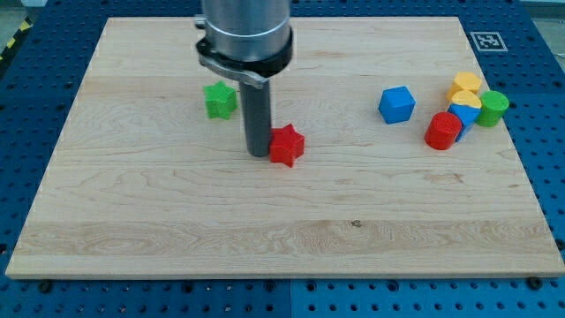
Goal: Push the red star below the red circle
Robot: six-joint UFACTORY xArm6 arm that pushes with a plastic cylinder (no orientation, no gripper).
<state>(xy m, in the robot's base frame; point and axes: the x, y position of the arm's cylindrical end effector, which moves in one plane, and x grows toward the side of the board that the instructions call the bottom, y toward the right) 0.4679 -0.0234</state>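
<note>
The red star [287, 145] lies a little left of the board's middle. My tip [258, 153] stands right against the star's left side. The red circle, a short red cylinder [443, 131], stands far to the view's right, in a cluster of blocks. The star is level with it or slightly lower in the view, and well to its left.
A green star [220, 100] lies up and left of my tip. A blue cube [397, 104] sits left of the cluster. Next to the red cylinder are two yellow blocks [464, 86], a blue block [463, 117] and a green cylinder [493, 108]. The wooden board [282, 238] ends close beyond them.
</note>
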